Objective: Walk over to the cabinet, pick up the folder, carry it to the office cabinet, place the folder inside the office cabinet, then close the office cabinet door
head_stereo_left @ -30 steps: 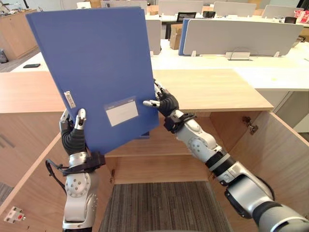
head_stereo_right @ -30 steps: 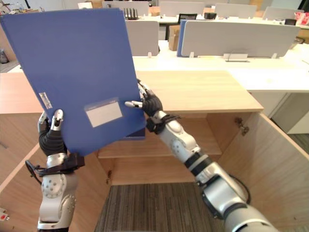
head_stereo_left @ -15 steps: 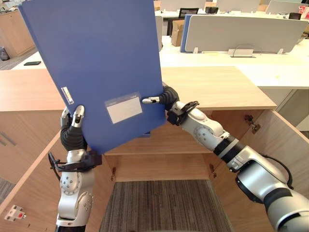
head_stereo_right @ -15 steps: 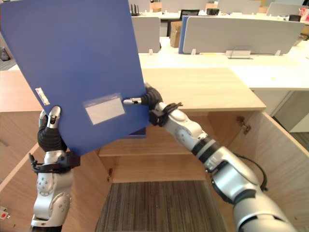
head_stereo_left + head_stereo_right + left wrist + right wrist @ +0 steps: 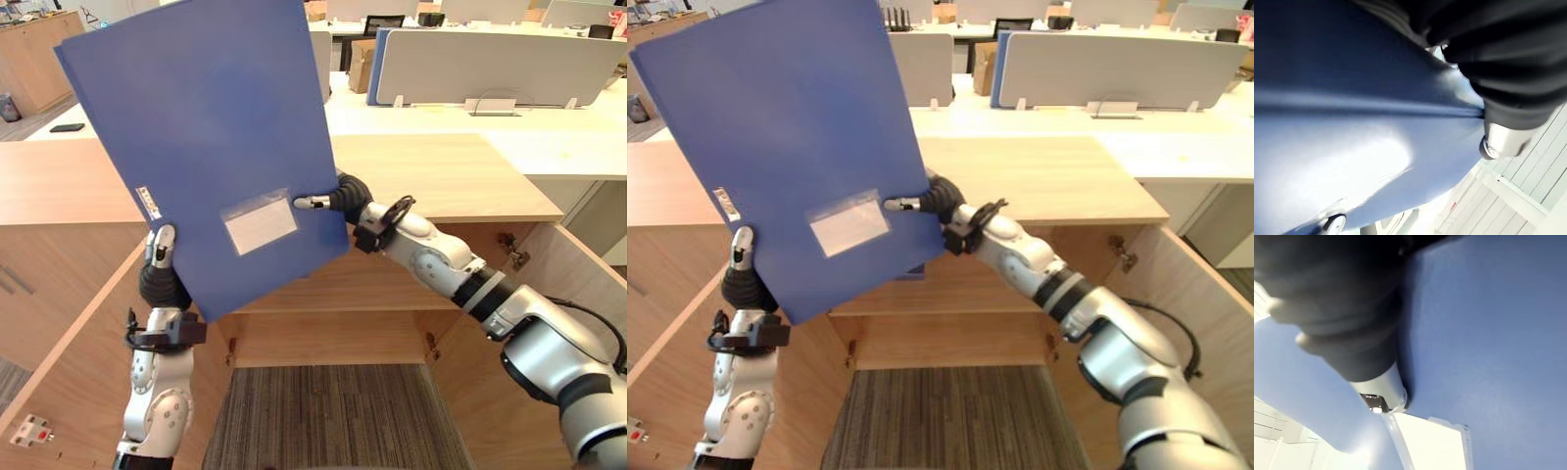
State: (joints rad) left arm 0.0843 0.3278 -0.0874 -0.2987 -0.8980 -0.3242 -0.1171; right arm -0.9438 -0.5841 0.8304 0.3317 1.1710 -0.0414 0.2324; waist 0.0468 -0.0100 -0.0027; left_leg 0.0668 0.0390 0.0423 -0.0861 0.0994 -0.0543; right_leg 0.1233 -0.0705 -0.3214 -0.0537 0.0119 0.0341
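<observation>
I hold a large blue folder (image 5: 206,147) with a white label pocket (image 5: 260,220) upright and tilted in front of the open office cabinet (image 5: 441,176). My left hand (image 5: 162,279) grips its lower left edge from below, thumb (image 5: 163,245) on the front and fingers hidden behind. My right hand (image 5: 348,196) pinches the folder's right edge, its thumb (image 5: 312,203) lying on the front face. The right wrist view has that thumb (image 5: 1381,391) pressed on the blue cover (image 5: 1488,333) by the label. The folder hides part of the cabinet's inside.
The cabinet has a wooden shelf (image 5: 392,294) and both doors swung out, left door (image 5: 59,372) and right door (image 5: 568,284). Striped carpet (image 5: 323,421) lies below. Office desks with grey partitions (image 5: 490,69) stand beyond the cabinet top. A black phone (image 5: 64,127) lies far left.
The folder has tipped further to the left and its top left corner has come down a little. My right hand has tightened on its edge. The camera moved slightly.
</observation>
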